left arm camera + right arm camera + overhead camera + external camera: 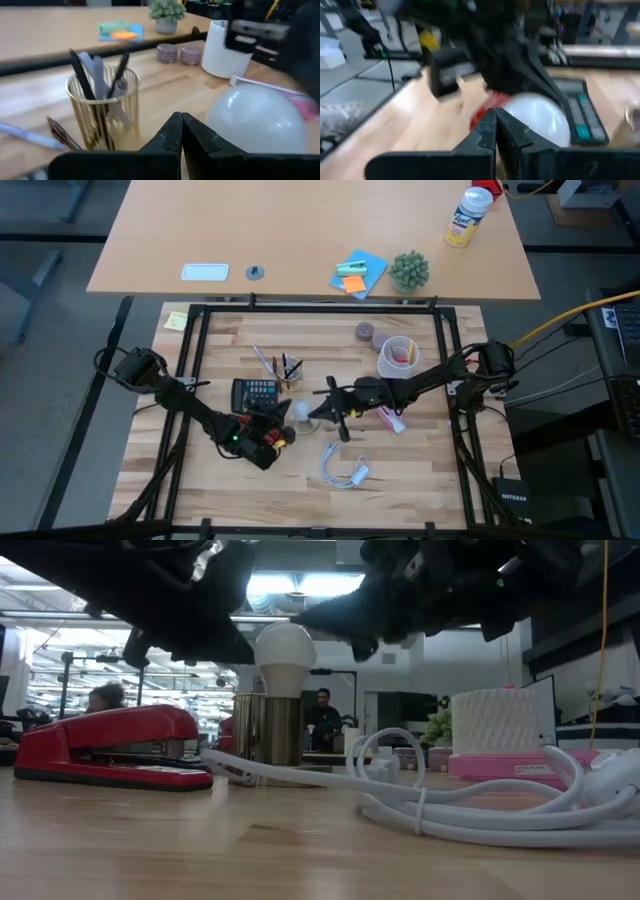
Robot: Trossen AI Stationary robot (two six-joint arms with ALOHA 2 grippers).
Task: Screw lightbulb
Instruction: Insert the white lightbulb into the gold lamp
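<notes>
Table (400, 470) of pale wood holds everything here. The left gripper (278, 423) and the right gripper (322, 408) meet near its middle, each with its fingers pressed together and holding nothing. Between them stands the lightbulb (285, 658), round end up, beside a red stapler (105, 747) and a gold pen cup (103, 108).

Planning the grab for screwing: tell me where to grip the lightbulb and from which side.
Grip the lightbulb around its round frosted dome, coming from above. It stands upright, dome up and clear, its base hidden low beside the gold pen cup. Both the left claw and right claw look shut beside it, so open first.
</notes>
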